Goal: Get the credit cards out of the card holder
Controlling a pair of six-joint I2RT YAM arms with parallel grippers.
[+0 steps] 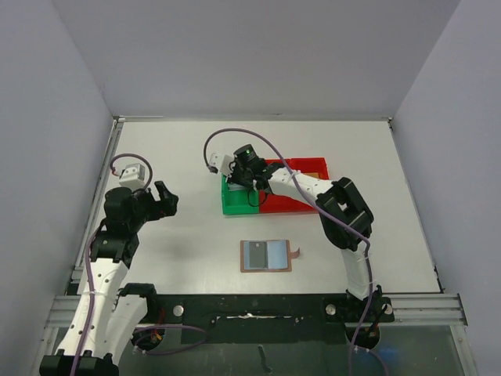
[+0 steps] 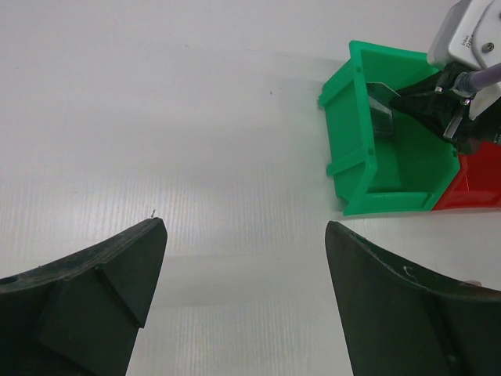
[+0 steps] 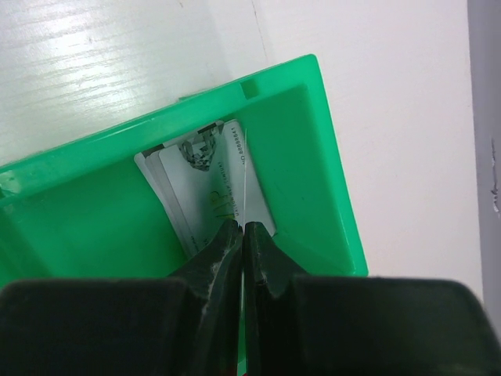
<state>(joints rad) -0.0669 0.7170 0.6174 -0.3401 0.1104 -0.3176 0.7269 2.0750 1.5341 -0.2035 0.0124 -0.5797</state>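
The card holder (image 1: 266, 255) lies open and flat on the table in front of the bins, blue-grey pockets up, its strap tab (image 1: 295, 251) on the right. My right gripper (image 3: 243, 227) hangs over the green bin (image 3: 313, 157), shut on a thin credit card (image 3: 245, 180) seen edge-on. Under it, a silver-grey credit card (image 3: 207, 184) leans inside that bin, with another card's edge showing behind it. In the left wrist view the right gripper (image 2: 407, 102) holds the thin card above the silver card (image 2: 381, 106) in the bin. My left gripper (image 2: 244, 227) is open over bare table, well left of the bin.
A red bin (image 1: 301, 184) adjoins the green bin (image 1: 235, 200) on its right. Grey walls enclose the white table on three sides. The right arm reaches from its base across the red bin.
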